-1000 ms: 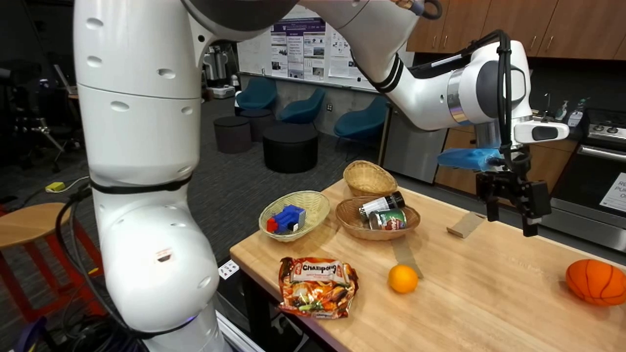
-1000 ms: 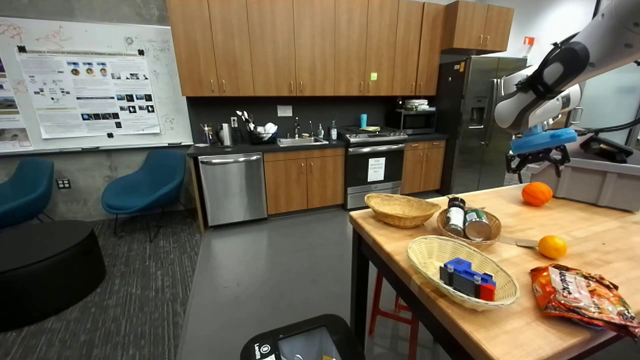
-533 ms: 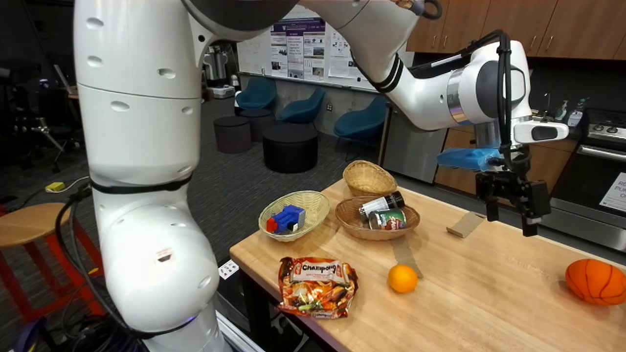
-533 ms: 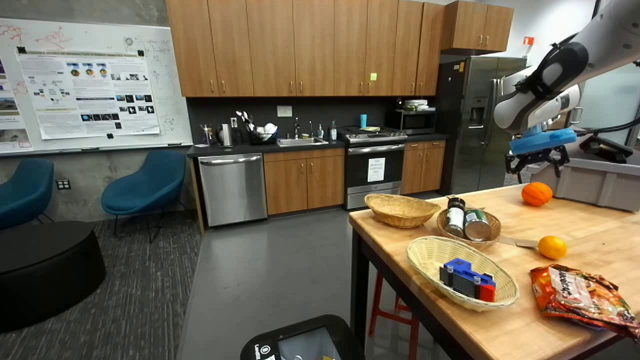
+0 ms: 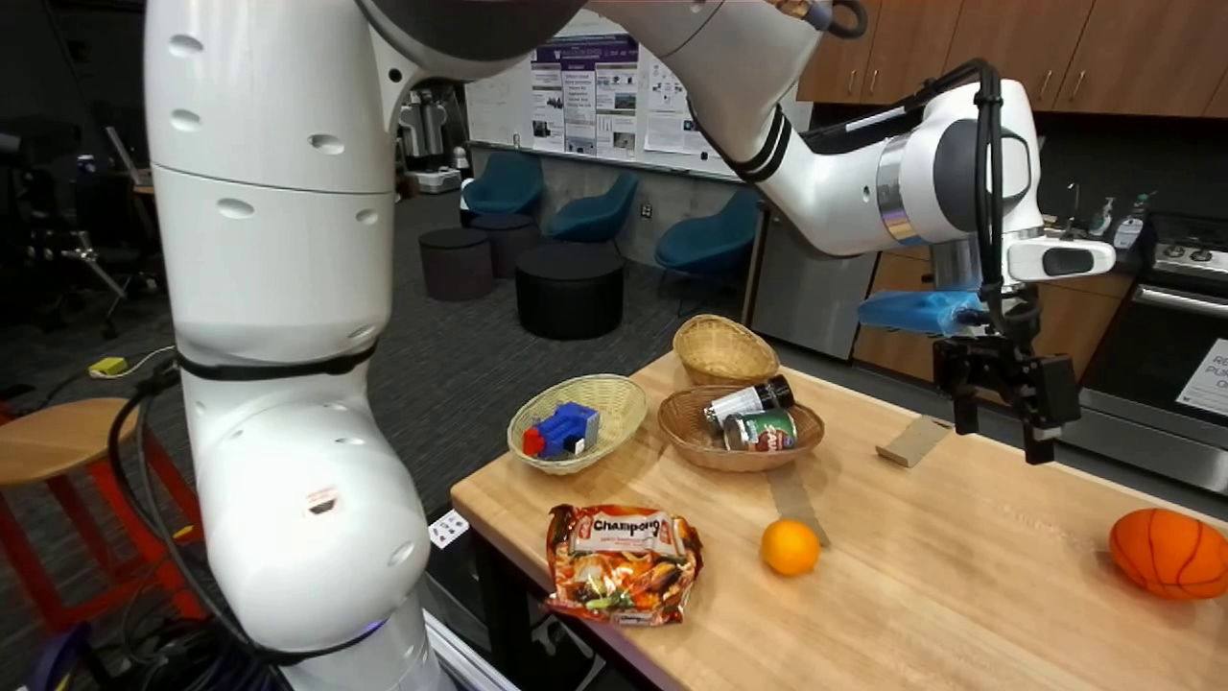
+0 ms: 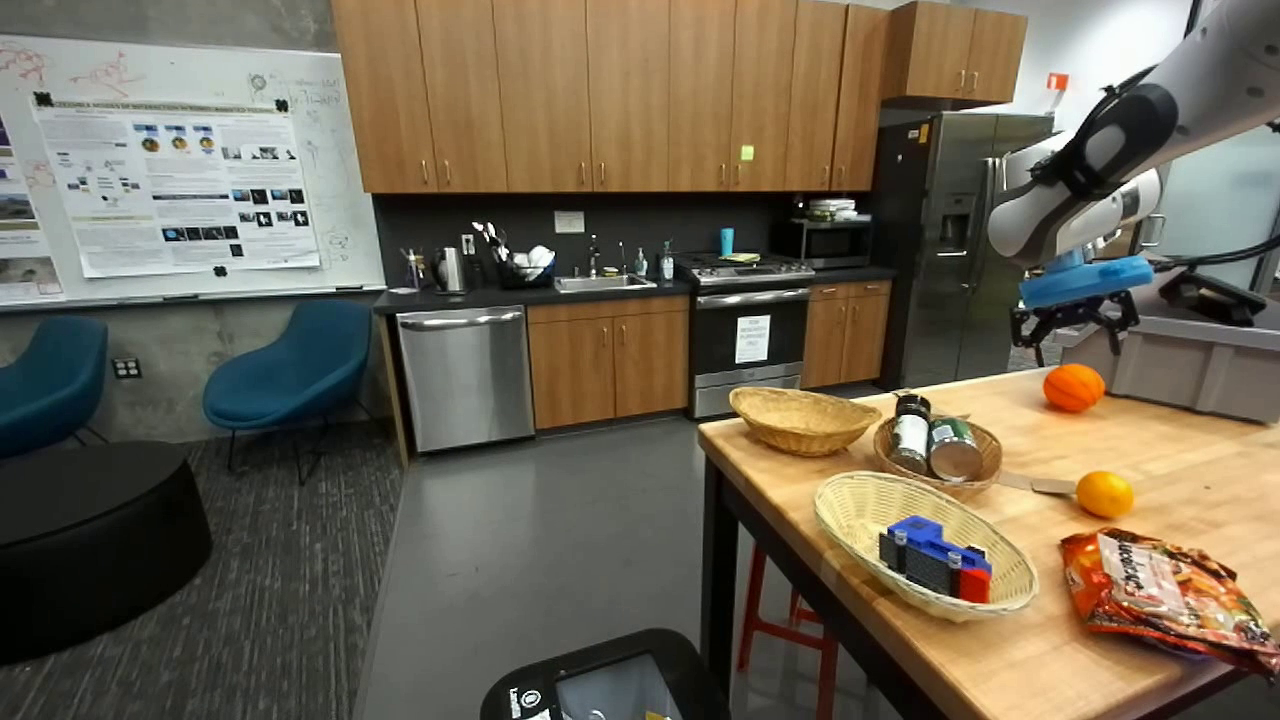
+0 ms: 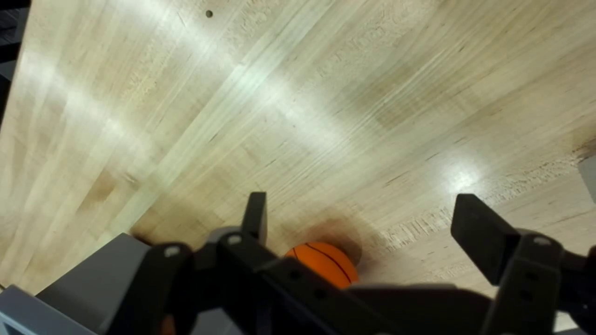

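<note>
My gripper [image 5: 1003, 437] is open with nothing between its fingers and hovers above the wooden table; it also shows in an exterior view [image 6: 1077, 352] and the wrist view [image 7: 361, 197]. The nearest thing is a small orange basketball [image 5: 1170, 554] on the table, also seen in an exterior view [image 6: 1073, 388]. In the wrist view the ball [image 7: 324, 261] lies below the gripper, partly hidden by the left finger's linkage. An orange fruit [image 5: 790, 547] and a red Champong noodle packet [image 5: 624, 566] lie farther off on the table.
A pale basket [image 5: 624, 408] holds a blue and red block toy [image 5: 564, 429]. A brown basket [image 5: 743, 459] holds a green can [image 5: 761, 432] and a black-capped jar [image 5: 739, 403]. A tan basket [image 5: 726, 350] stands behind. A grey bin [image 6: 1190, 370] stands beside the ball.
</note>
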`<state>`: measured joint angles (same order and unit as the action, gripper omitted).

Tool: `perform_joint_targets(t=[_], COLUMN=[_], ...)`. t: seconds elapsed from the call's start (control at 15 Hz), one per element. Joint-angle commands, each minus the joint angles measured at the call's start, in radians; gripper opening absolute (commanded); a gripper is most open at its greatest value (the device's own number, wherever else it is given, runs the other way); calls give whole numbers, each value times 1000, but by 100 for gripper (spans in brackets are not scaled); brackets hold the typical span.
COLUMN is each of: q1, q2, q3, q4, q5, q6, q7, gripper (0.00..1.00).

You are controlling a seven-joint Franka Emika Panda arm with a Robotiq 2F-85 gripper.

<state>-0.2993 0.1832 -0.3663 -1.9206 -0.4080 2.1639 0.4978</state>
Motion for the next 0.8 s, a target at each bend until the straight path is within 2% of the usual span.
perform_joint_targets(t=[0.0, 0.33, 0.73], q1=[-7, -50, -152], q2=[38, 198, 464], q3=[-9, -26, -52], q4=[35, 174, 486], q5=[18, 90, 175], q6=[14, 88, 104], q7=[3, -47, -150], gripper=[100, 100, 100])
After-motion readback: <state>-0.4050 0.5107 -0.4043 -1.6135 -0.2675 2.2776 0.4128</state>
